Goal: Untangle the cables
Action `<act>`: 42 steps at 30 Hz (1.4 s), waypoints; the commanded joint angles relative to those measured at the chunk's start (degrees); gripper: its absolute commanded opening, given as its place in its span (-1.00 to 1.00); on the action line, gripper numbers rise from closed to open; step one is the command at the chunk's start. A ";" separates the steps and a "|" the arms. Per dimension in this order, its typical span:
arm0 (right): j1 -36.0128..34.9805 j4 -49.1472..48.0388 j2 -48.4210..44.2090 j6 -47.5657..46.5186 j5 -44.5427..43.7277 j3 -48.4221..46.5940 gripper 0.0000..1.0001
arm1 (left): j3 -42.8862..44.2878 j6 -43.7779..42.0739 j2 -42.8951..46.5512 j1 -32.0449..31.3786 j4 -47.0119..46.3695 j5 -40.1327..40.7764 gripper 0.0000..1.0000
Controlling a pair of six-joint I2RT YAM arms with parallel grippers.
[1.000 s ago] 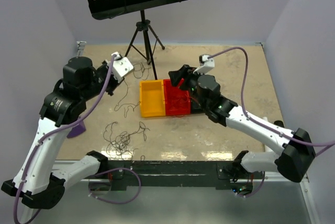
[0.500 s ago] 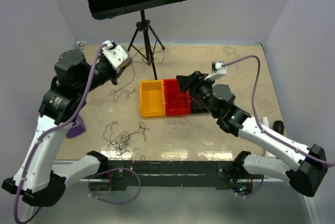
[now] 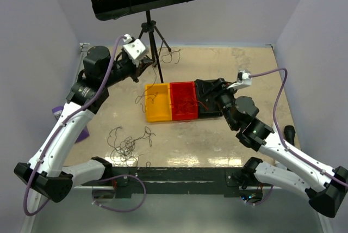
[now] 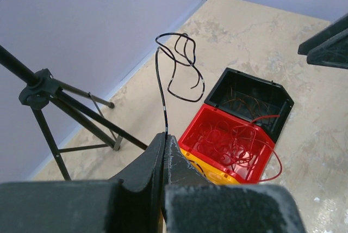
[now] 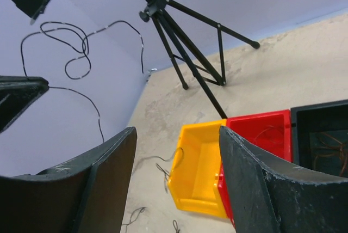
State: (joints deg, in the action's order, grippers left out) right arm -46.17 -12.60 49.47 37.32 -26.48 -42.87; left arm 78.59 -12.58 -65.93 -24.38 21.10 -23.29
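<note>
1 black wire pinched in closed left gripper, dangling | right gripper spread, empty | step: sorting strand | next: likely carry over black bin, release

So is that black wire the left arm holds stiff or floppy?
Probably slightly springy: the black wire rises upright from the shut left tool, ending in loose curls. Likely very light, being so thin.

Top camera sits high behind the arm bases, looking down over the whole table. Left wrist camera looks down, fairly close, onto the bins; right wrist camera sits low, facing sideways towards those same bins and the tripod
</note>
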 commanded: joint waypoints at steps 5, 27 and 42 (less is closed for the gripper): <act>-0.06 1.00 -1.48 1.61 -2.52 1.21 0.32 | 0.59 1.41 -1.83 0.21 -6.25 0.71 -1.00; -0.06 3.99 -4.12 1.70 -3.67 0.16 0.32 | 4.14 4.66 -0.69 0.12 -7.47 3.34 -1.00; -0.06 4.25 -5.09 1.79 -3.93 1.56 0.30 | 0.77 6.08 -4.20 -2.07 -9.33 4.47 -1.00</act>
State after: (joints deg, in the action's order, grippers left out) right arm -46.17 -7.88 45.67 38.98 -29.17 -41.63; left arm 77.76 -6.42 -70.26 -25.45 14.63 -19.31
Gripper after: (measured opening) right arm 0.653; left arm 0.013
